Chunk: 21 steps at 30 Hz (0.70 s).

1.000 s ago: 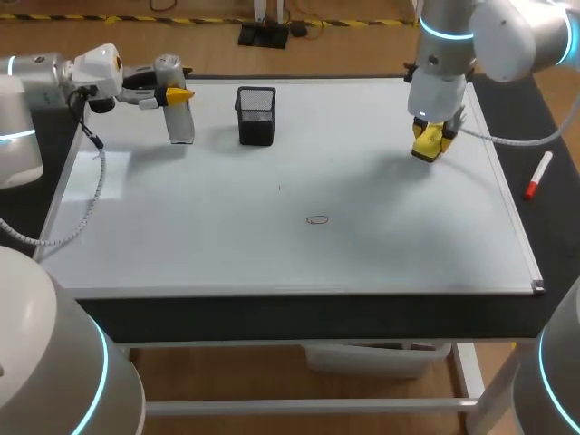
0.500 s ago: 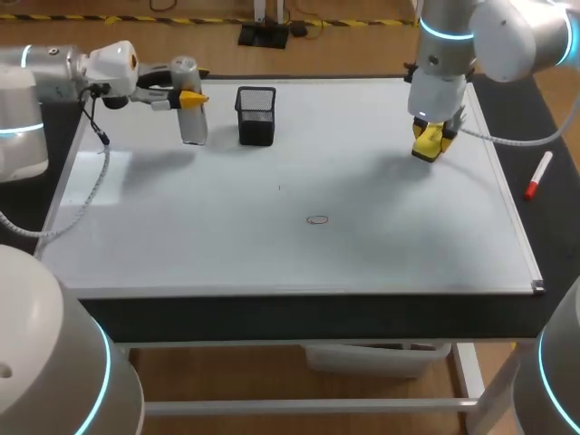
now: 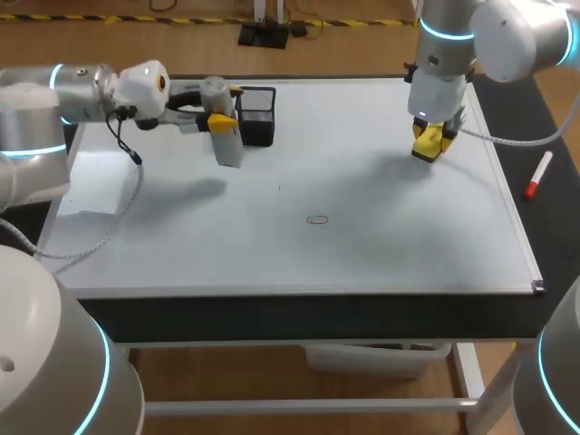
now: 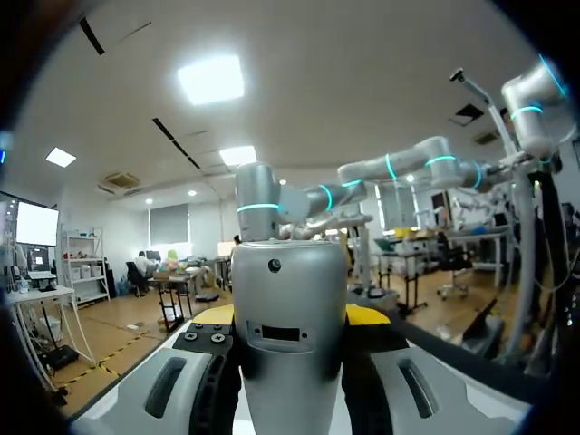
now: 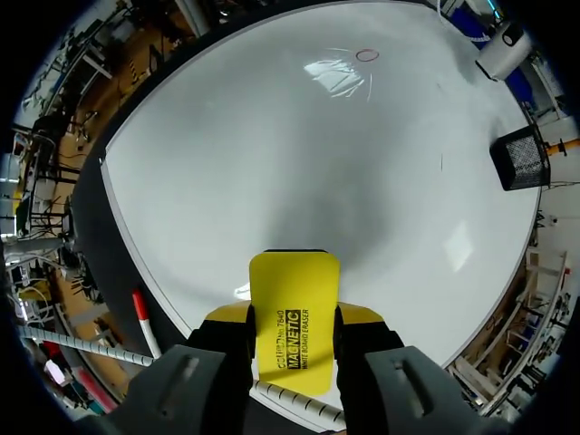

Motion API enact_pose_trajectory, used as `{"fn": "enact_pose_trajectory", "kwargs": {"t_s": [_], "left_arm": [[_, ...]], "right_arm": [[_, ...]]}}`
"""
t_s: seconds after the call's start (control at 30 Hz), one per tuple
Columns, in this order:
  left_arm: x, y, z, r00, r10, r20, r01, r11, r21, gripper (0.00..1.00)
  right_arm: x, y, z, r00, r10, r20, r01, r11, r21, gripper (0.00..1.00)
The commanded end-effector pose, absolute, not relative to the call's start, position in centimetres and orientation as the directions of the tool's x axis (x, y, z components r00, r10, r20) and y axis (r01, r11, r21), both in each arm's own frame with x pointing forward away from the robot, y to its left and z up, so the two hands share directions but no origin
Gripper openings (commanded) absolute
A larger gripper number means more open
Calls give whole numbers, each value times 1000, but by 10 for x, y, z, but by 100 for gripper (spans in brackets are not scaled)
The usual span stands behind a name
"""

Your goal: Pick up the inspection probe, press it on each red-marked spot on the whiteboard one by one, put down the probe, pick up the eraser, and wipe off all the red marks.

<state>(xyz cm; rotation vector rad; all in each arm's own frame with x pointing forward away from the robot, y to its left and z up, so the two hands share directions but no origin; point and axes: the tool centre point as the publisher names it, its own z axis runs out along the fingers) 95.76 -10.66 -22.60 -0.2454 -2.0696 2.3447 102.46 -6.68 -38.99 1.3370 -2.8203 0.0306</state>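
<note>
Left tool (image 3: 217,120) pinching the probe (image 3: 229,149). Line it over the red ring (image 3: 317,219), press straight down. Right tool (image 3: 431,138) grips the eraser (image 5: 294,308).

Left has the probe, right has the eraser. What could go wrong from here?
The probe hangs right beside the mesh cup; a swing could knock the cup over.
The one mark I see is small and faint; the press could miss it.
The eraser hangs over the board; brought in early, it could wipe the mark unpressed.
</note>
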Motion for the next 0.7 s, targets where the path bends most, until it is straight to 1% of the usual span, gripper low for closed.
{"fn": "enact_pose_trajectory", "kwargs": {"t_s": [0.03,0.33,0.7], "left_arm": [[939,-127,-223,-989,94,-117,104,-136,-985,0],[905,-170,-227,-979,172,-106,81,-143,-986,0],[879,-218,-237,-960,269,-81,56,-101,-993,0]], "right_arm": [[1024,-68,-389,-631,-775,28,-775,631,-12,0],[1024,-68,-389,-631,-775,28,-775,631,-12,0],[1024,-68,-389,-631,-775,28,-775,631,-12,0]]}}
